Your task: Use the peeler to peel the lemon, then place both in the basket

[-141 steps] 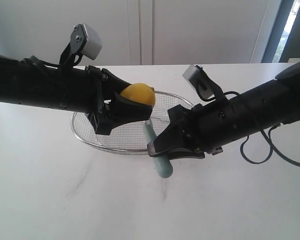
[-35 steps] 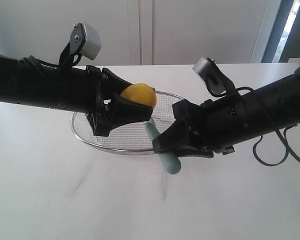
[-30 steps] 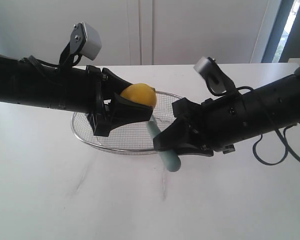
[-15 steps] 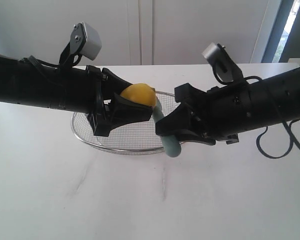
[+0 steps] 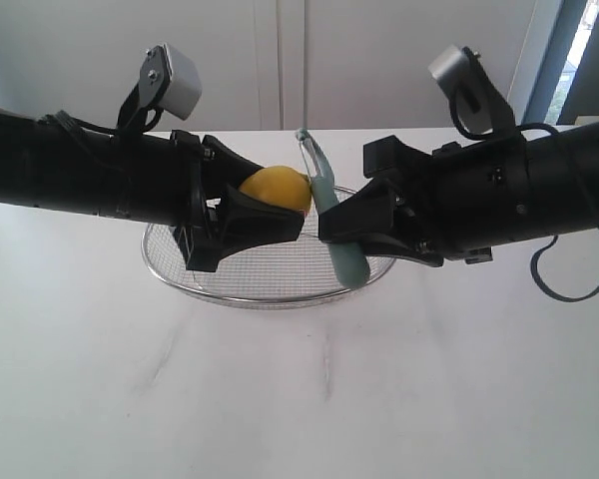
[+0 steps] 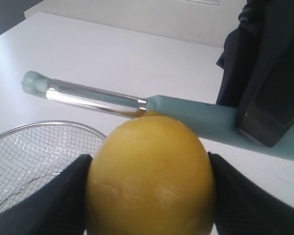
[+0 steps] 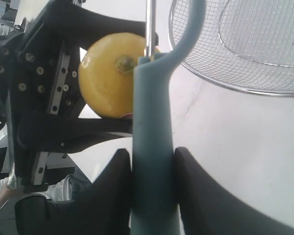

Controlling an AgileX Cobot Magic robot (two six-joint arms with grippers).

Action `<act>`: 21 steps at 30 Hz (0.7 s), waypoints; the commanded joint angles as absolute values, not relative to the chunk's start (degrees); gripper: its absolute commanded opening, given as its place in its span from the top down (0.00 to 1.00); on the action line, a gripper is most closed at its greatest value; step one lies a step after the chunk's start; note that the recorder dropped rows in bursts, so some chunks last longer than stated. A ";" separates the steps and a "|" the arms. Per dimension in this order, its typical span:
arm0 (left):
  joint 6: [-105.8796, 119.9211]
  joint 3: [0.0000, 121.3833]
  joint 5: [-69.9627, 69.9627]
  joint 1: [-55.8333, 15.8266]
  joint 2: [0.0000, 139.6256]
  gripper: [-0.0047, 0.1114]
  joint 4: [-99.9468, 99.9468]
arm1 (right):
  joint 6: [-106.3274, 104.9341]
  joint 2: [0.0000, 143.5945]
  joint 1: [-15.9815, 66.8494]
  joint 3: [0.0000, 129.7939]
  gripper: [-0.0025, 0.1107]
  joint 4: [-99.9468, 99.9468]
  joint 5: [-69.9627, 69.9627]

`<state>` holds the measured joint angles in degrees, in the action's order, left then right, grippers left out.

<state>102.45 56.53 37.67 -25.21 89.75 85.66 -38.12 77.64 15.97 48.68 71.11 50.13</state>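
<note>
My right pincer [image 7: 153,161] clenches the slim teal-handled metal-bladed peeler [image 7: 152,98], standing head-up; its blade lies just beside the small round yellow lemon [image 6: 149,161] gripped in my left pincer [image 6: 149,205].

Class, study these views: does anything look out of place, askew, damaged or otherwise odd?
Nothing stands out. The left tool grips the lemon above the basket. The right tool holds the peeler by its handle, blade end up beside the lemon. The lemon's skin looks whole.
</note>
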 commanded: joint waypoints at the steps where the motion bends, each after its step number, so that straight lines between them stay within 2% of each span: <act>1: 102.11 56.80 39.11 -25.29 89.28 0.96 86.94 | -38.30 77.12 15.97 48.50 0.98 71.78 50.66; 21: 101.94 56.80 39.27 -25.29 89.28 0.96 86.94 | -40.17 77.12 15.97 48.50 0.98 71.78 49.49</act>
